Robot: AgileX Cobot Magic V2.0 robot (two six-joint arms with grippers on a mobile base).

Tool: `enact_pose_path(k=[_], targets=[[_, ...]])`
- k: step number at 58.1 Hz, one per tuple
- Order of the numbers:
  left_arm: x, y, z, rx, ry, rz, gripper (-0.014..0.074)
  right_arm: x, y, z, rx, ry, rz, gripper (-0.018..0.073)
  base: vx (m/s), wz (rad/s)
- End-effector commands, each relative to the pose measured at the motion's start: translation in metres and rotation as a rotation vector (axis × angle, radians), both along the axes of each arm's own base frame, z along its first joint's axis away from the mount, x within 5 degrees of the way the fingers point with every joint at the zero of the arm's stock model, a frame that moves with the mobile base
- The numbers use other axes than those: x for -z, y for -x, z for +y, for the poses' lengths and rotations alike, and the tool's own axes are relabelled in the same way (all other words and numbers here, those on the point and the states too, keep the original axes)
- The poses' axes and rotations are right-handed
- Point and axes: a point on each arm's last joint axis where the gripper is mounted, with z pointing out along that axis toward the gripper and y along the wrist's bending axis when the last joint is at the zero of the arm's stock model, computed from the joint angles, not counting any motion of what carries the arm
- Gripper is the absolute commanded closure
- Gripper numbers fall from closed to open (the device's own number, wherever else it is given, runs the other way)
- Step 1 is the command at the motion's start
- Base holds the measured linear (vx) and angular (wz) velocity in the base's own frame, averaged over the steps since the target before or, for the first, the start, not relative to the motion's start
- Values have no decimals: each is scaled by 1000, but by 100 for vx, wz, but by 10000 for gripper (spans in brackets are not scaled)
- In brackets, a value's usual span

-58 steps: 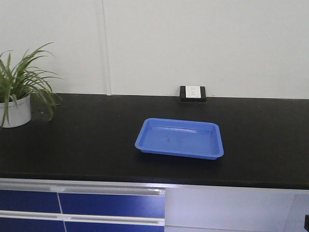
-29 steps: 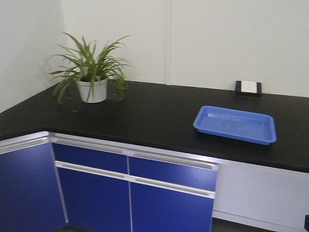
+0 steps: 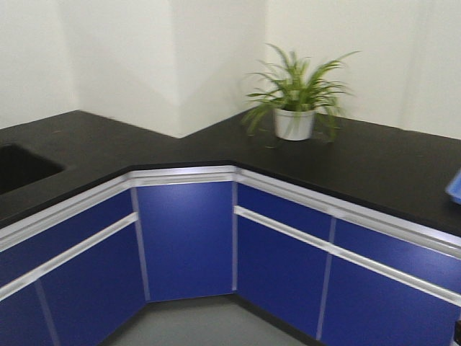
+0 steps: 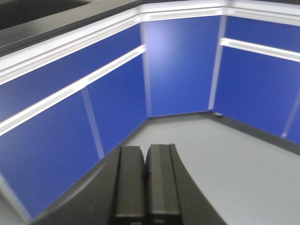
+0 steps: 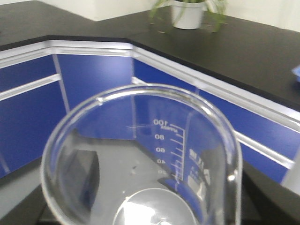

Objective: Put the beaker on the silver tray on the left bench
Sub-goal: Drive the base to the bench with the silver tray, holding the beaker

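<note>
The beaker (image 5: pixel 154 136) is clear glass with printed graduations up to 100 and fills the right wrist view. My right gripper (image 5: pixel 145 192) is shut on the beaker, and its dark fingers (image 5: pixel 91 180) show through the glass. It holds the beaker in the air in front of the blue cabinets. My left gripper (image 4: pixel 145 159) is shut and empty, high over the grey floor. The left bench (image 3: pixel 79 144) is a black worktop running off to the left. The silver tray is out of view. Neither gripper shows in the front view.
A potted plant (image 3: pixel 295 108) stands on the black worktop near the corner. A dark sink recess (image 3: pixel 18 166) is at the far left. A corner of the blue tray (image 3: pixel 455 187) shows at the right edge. Blue cabinet doors (image 3: pixel 187 238) line the corner above the grey floor (image 3: pixel 194 324).
The front view has swung left. The blue tray slid from the middle to the right edge, the plant moved right, and the bench corner and sink came into view.
</note>
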Motion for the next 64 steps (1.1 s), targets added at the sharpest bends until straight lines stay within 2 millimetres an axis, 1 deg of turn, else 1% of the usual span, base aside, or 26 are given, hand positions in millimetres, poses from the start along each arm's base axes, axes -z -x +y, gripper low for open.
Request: enact_pose_path(k=[1, 39, 64], targets=[[2, -1, -1, 8, 3, -65, 595, -15, 0, 3, -39, 5, -86, 566, -20, 65], [2, -1, -1, 8, 3, -65, 595, -15, 0, 3, -39, 5, -86, 566, -15, 57], [2, -1, -1, 8, 3, -65, 595, -15, 0, 3, -39, 5, -86, 566, -3, 57]])
